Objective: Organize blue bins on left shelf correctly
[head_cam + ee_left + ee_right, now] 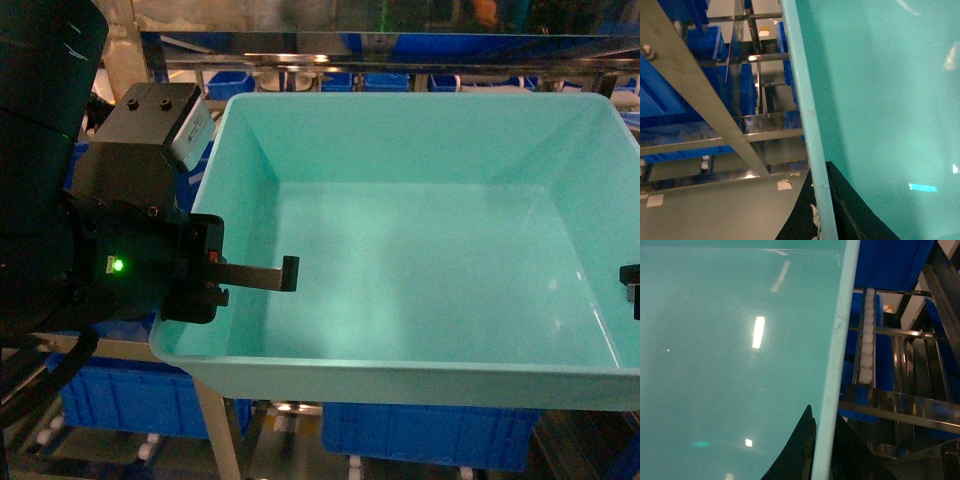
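The turquoise bin [420, 260] hung level in front of the steel shelf [400, 45], held by its two side rims. The left gripper [245, 275] was clamped over the left rim, one finger reaching inside. The right gripper [821, 450] pinched the right rim likewise. Blue crates [425, 435] sat just below, and more behind, leaving little room around the edges.

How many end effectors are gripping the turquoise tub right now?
2. The left end effector clamps the turquoise tub on its left wall. The right end effector straddles the right wall; the head view shows only its tip at the frame edge.
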Available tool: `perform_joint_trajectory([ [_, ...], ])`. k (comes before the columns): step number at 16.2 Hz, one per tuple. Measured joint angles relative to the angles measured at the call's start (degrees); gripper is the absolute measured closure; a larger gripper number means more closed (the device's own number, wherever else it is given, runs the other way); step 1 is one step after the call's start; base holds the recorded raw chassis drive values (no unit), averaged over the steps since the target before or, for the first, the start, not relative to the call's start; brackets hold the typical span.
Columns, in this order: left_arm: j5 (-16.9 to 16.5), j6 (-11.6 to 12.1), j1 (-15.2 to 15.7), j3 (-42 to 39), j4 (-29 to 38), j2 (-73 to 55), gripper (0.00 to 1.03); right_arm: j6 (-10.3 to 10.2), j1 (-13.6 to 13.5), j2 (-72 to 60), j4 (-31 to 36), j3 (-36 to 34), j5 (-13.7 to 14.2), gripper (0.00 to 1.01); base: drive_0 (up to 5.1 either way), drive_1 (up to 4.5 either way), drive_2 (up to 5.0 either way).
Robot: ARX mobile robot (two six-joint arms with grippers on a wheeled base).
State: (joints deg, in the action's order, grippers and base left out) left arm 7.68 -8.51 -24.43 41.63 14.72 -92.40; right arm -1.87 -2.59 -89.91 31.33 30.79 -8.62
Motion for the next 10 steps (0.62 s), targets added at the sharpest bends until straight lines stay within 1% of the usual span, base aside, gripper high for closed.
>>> perform_joint_trajectory([
  [1,0.02,0.00,-0.24,0.00,0.35,0.02,1.01,-0.02,0.37,0.00,-0.04,0.00,0.07,0.94,3.7,-2.20,-2.2],
  [5,0.09,-0.02,-0.35,0.00,0.15,0.02,1.01,-0.02,0.35,0.00,-0.20,0.00,0.04,0.94,4.2,-1.08,-3.3],
  [7,0.04,-0.02,-0.33,0.00,0.33,0.02,1.01,-0.02,0.35,0.00,-0.07,0.00,0.04,0.94,4.5,-2.17,-2.2],
  [10,0.48,-0.02,-0.55,0.00,0.42,0.00,1.01,-0.02,0.76,0.00,-0.35,-0.02,0.07,0.94,0.0,0.00,0.0],
])
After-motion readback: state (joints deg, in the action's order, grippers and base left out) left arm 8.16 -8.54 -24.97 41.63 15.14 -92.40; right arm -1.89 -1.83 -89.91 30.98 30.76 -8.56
